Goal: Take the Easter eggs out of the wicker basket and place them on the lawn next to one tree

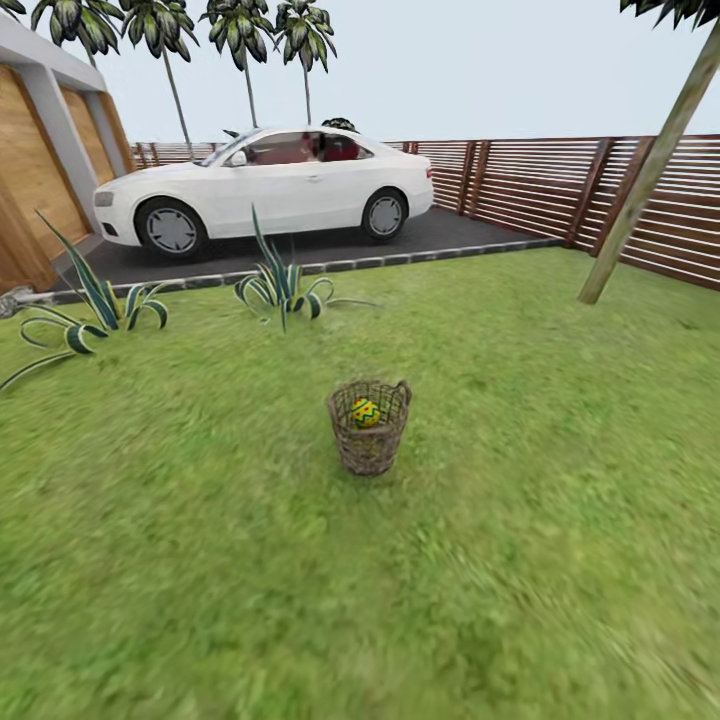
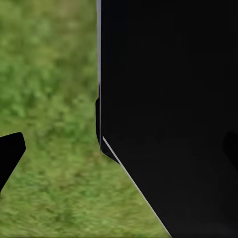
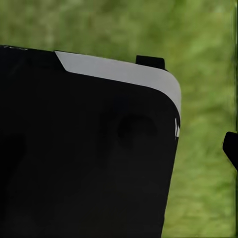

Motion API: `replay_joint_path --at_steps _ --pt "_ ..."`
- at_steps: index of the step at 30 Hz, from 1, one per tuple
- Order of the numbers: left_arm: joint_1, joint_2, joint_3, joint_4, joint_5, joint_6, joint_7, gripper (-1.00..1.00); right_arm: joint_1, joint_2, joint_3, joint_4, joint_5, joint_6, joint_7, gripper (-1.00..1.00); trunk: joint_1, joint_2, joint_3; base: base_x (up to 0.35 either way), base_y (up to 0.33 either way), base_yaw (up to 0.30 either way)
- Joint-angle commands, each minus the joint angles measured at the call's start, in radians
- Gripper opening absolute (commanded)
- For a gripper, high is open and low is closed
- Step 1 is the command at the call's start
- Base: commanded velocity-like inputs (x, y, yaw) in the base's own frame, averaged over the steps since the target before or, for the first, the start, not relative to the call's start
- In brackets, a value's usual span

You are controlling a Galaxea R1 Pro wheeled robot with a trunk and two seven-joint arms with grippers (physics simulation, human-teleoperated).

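Wicker basket [image 1: 369, 426] stands on the lawn [image 1: 200, 560], ahead, one egg [image 1: 365, 412] visible inside.
Approach step: next, drive closer; maybe more eggs are hidden. Gripper states I cannot tell.

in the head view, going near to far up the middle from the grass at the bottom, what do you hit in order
Mottled green lawn → brown woven wicker basket holding a yellow Easter egg with a blue zigzag → spiky striped green plant → grey stone edging → dark asphalt driveway → white car → thin distant palms
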Motion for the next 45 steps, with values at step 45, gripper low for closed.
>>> replay_joint_path --at_steps 45 --pt "0.001 0.0 0.003 -0.001 0.001 -0.002 0.001 1.0 0.0 -0.004 0.002 0.002 0.003 -0.004 0.001 1.0 0.001 0.0 -0.001 0.331 -0.088 0.086"
